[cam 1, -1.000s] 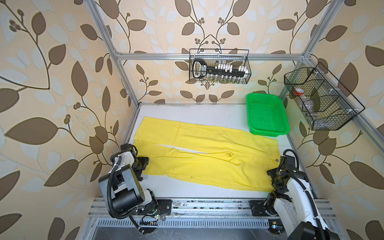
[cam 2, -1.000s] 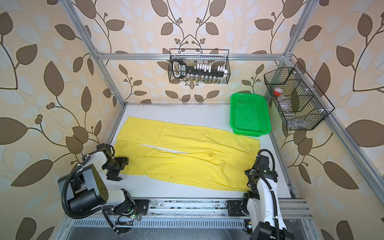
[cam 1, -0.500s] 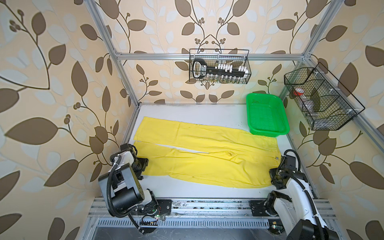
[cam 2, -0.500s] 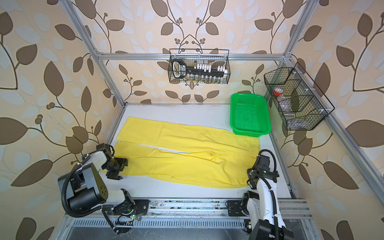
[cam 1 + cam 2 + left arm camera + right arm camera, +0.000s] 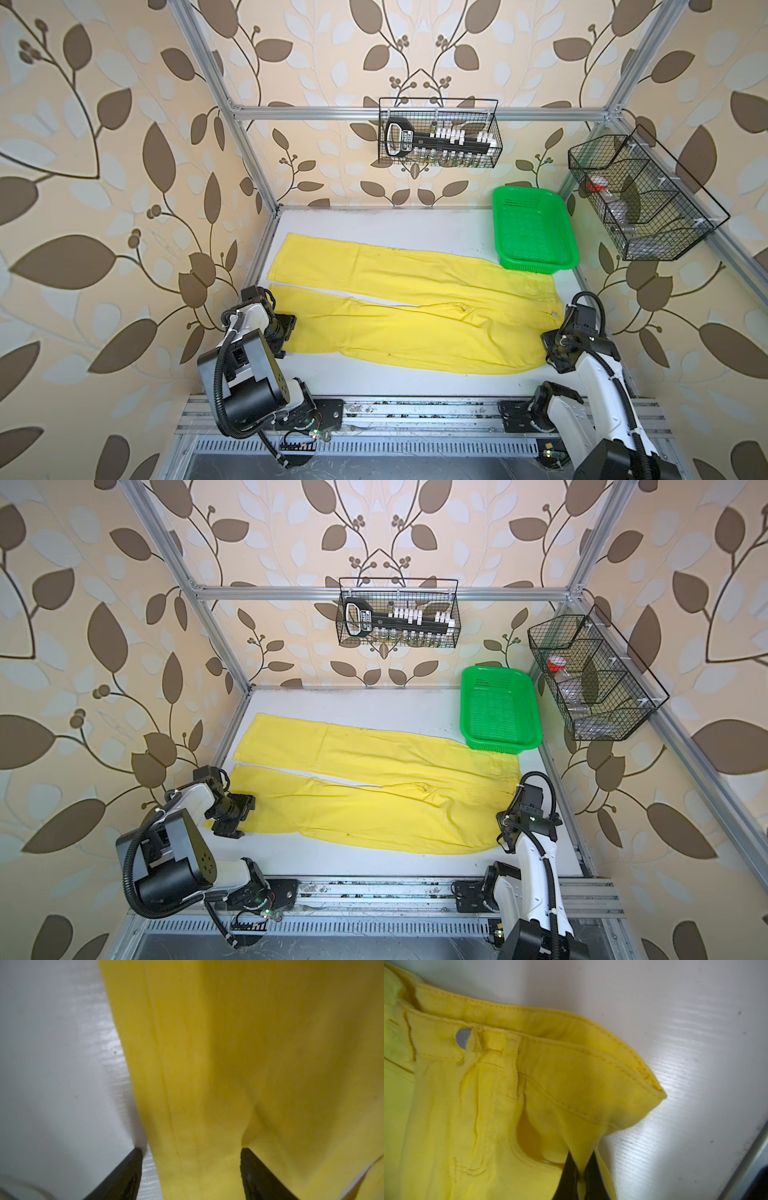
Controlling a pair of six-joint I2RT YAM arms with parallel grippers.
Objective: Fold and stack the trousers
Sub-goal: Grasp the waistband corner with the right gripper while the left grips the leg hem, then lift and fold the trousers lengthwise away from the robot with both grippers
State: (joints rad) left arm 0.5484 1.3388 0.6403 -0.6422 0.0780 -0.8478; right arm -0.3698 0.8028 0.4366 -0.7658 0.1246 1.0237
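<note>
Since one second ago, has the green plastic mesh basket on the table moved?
No. The green plastic mesh basket stays put: its far right corner still sits at the foot of the aluminium corner post, as before.

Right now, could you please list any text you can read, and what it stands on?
None readable.
The black tool in the hanging wire basket has a label on its handle, too small to read.
The trousers and green mesh basket show no writing.
</note>
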